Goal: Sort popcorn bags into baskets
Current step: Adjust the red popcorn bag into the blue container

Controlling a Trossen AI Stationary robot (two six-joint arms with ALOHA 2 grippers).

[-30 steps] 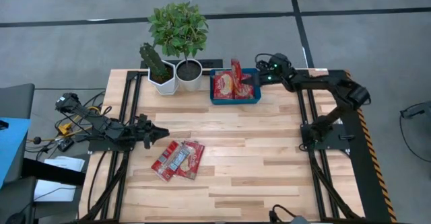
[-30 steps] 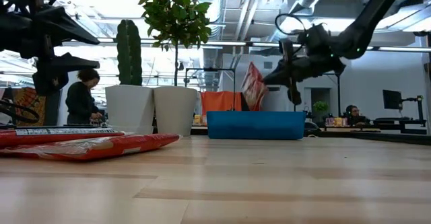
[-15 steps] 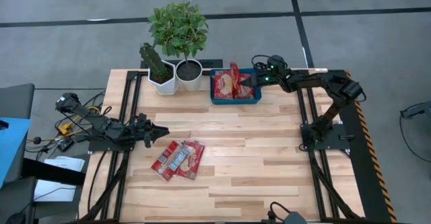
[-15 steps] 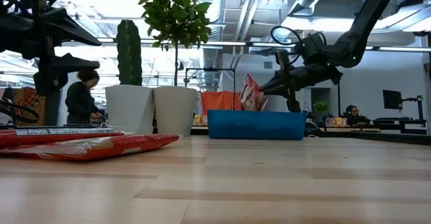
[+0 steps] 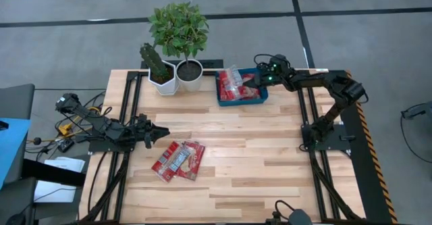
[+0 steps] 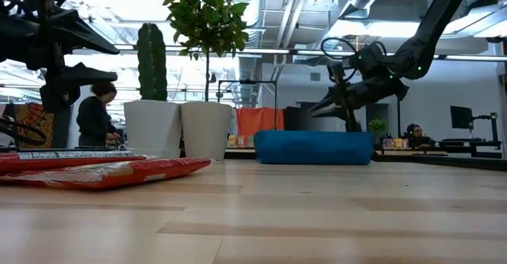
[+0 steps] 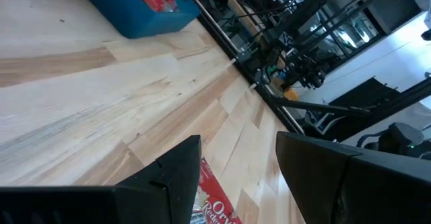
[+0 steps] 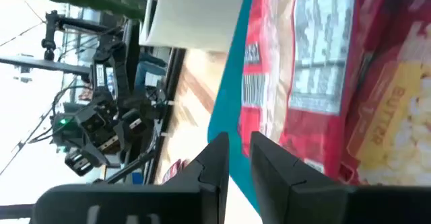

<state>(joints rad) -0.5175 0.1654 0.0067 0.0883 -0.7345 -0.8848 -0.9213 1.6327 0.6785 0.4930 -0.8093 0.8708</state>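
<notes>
The blue tray (image 5: 241, 104) sits askew at the far edge of the table, with several red popcorn bags (image 5: 236, 84) lying in it. My right gripper (image 5: 251, 82) reaches into the tray from the right, its fingers almost together near one bag. Two more bags (image 5: 179, 160) lie flat and overlapping on the table's near left part. My left gripper (image 5: 164, 132) hovers open just left of and beyond them, touching nothing. In the left wrist view the corner of one bag (image 7: 212, 207) shows between its fingers. My right gripper (image 8: 239, 143) is slightly open, with a red bag loose just beyond its fingers. It comes from the table's right, slanting down over the tray's wall (image 8: 225, 96). The bag lies tilted in the tray on the other bags.
Two white pots stand left of the tray at the far edge, one with a cactus (image 5: 163, 80), one with a leafy plant (image 5: 190, 75). Bare wood lies between the tray and the two bags on the table. A person (image 6: 93, 117) stands in the room beyond the table.
My right gripper has gone down into the tray and drawn slightly to the right. The bag it held upright above the tray has tipped over and now lies flat inside. The tray has slid a little to the right and turned askew. My left arm has kept still.
</notes>
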